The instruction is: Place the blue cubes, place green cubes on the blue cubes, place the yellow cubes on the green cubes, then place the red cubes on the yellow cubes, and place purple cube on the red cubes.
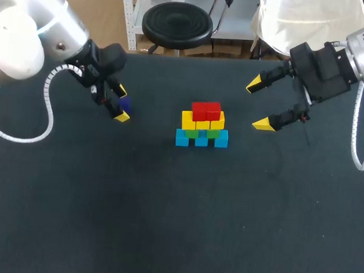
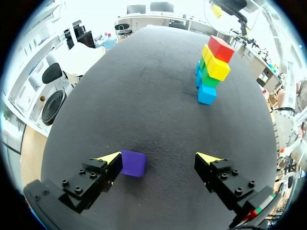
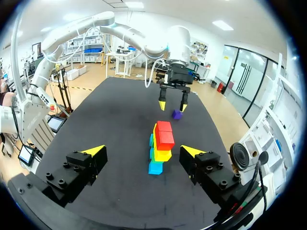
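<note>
Purple is the one colour missing from the stack (image 1: 203,125). In the head view, the purple cube (image 1: 124,103) lies on the dark worktop (image 1: 163,223) under the left claw (image 1: 120,104), well apart from the pile. There, red cubes (image 1: 206,109) top yellow cubes (image 1: 202,121), green cubes (image 1: 213,134) and blue cubes (image 1: 201,140). The right claw (image 1: 259,105) hangs spread near the stack, holding nothing

In the left wrist view the left claw is released. The purple cube lies below and beyond one fingertip and the other finger is well apart from it. I judge the last step, fetching this cube, is in hand. Next, the claw should centre on it, clench, lift and carry it onto the red cubes

In the right wrist view the stack stands ahead of the open right claw, with the left claw beyond. That near claw may crowd the approach, and a nudge could topple the narrow pile
</note>
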Controlling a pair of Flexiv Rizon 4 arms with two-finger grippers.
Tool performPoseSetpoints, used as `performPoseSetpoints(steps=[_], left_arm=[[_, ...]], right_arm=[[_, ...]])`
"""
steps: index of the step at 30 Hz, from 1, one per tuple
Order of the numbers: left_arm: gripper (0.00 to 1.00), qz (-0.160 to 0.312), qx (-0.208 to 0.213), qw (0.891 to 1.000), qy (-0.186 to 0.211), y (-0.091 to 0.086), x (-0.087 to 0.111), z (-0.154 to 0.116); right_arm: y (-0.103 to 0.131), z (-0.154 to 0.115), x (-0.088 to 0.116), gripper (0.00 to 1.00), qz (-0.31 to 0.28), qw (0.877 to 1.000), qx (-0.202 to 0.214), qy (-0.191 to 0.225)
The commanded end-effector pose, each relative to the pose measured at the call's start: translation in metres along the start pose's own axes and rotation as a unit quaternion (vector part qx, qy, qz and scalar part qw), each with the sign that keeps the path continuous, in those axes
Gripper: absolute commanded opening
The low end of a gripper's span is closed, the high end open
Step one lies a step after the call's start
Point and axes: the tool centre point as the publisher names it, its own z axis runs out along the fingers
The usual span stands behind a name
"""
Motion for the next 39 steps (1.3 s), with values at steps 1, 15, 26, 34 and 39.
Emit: performPoseSetpoints(steps=[1,15,26,34,39], left_arm=[[1.00,-0.006,-0.001,1.000,-0.003,0.005,0.001,-0.005],[1.00,-0.002,-0.005,1.000,0.019,0.021,0.008,0.003],[1.00,-0.010,-0.009,0.999,0.029,0.030,0.014,0.005],[1.00,-0.018,-0.016,0.999,0.029,0.035,0.017,-0.001],[1.00,-0.015,-0.009,0.999,0.037,0.035,0.016,0.009]], right_arm=[[0.000,0.000,0.000,1.00,0.000,1.000,0.000,-0.001],[0.000,0.000,0.000,1.00,0.000,1.000,0.000,-0.001],[0.000,0.000,0.000,1.00,0.000,1.000,0.000,-0.001],[0.000,0.000,0.000,1.00,0.000,1.000,0.000,-0.001],[0.000,0.000,0.000,1.00,0.000,1.000,0.000,-0.001]])
